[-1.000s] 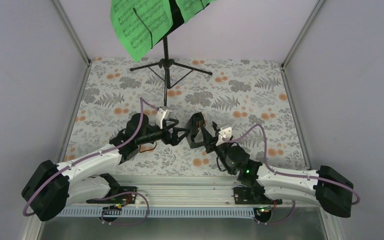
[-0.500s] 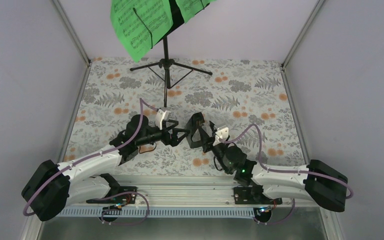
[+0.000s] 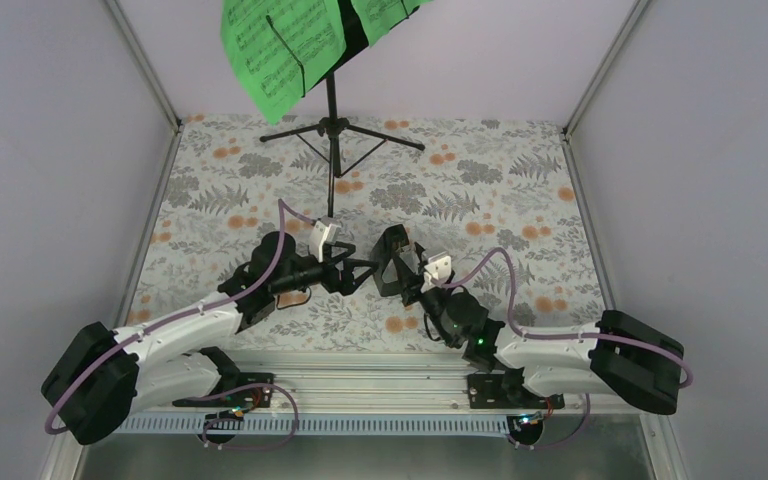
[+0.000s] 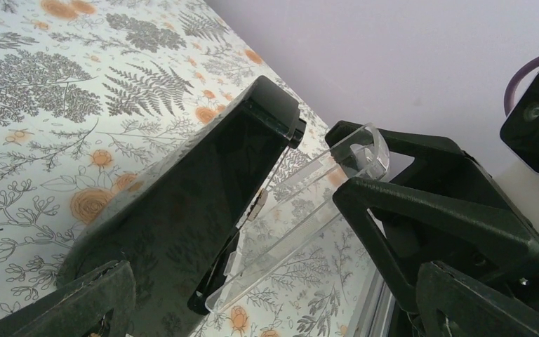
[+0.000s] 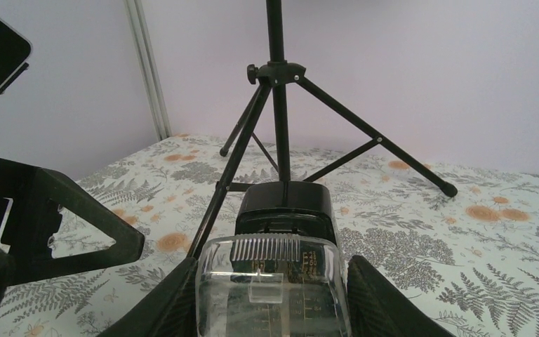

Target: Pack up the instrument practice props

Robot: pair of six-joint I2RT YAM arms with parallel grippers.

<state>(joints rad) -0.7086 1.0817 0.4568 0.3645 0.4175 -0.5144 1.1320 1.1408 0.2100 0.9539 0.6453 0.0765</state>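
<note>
Right arm's elbow swung left | right gripper [image 5: 274, 309] straddles metronome [image 3: 390, 262] at its clear cover [image 5: 274, 270], clamp unclear | left gripper [image 3: 365, 273] gaping, just left of metronome | right nearer

R arm [image 3: 550, 350] swinging in: shoulder block [image 3: 640, 372] slides left frame by frame, elbow tucks toward centre, cable [image 3: 508, 262] loops up higher. R gripper [image 3: 405, 278] creeps left at the metronome [image 3: 390, 252]. L arm [image 3: 190, 325] nudges left, barely.
</note>
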